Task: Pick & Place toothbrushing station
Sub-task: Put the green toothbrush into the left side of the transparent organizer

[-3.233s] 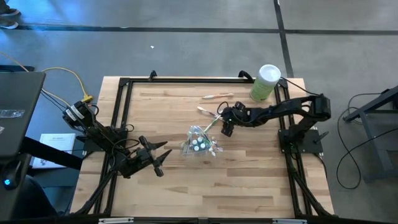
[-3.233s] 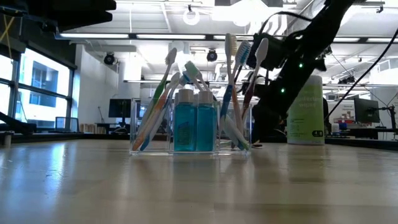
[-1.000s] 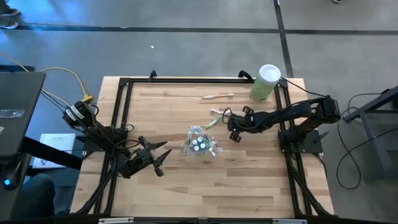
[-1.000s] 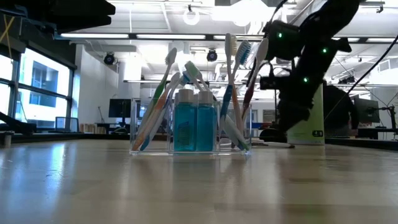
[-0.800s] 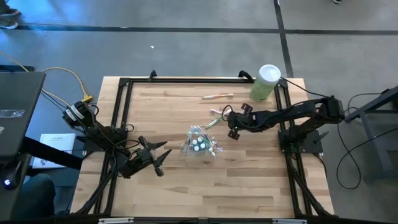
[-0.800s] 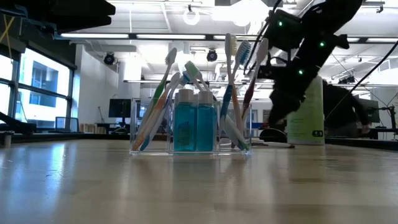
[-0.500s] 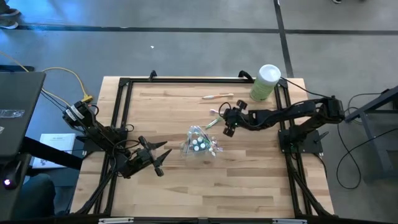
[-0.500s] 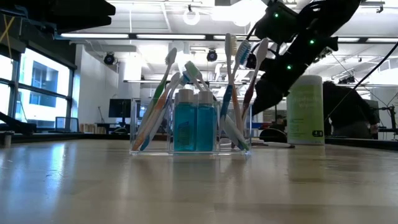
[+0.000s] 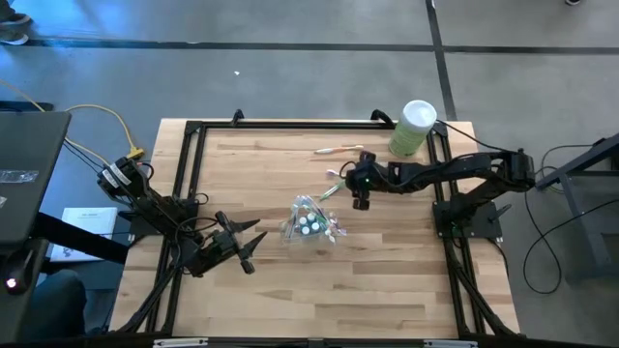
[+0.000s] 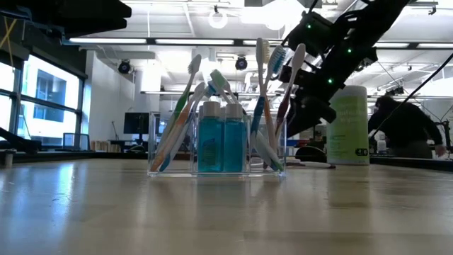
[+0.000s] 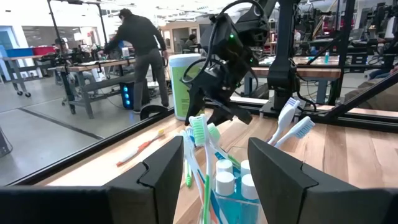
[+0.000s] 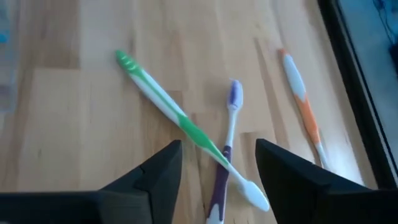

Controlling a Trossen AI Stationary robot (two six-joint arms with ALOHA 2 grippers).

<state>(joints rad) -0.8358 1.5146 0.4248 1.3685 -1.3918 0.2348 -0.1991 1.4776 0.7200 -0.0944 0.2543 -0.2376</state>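
Observation:
The clear cup (image 9: 309, 223) stands on its base mid-table, holding blue white-capped tubes (image 10: 221, 146) and several upright toothbrushes (image 10: 267, 85). A green toothbrush (image 12: 177, 117), a purple one (image 12: 229, 134) and an orange one (image 12: 300, 102) lie flat on the wood behind it. The green one lies across the purple one. My right gripper (image 9: 360, 193) hovers open above the green and purple brushes, slanting down and touching nothing. My left gripper (image 9: 253, 244) waits open and level at the cup's near left; the cup (image 11: 227, 183) stands ahead of its fingers.
A tall pale-green canister (image 9: 412, 129) with a white lid stands at the far right corner. A black frame (image 9: 290, 126) rims the table. Bare wood lies along the near side. A person (image 11: 140, 53) stands in the room beyond the table.
My right gripper has risen from close above the table and stayed over the loose green and purple toothbrushes, turning at the wrist as it went. The cup and the orange brush have stayed where they were; the green and purple brushes have shifted.

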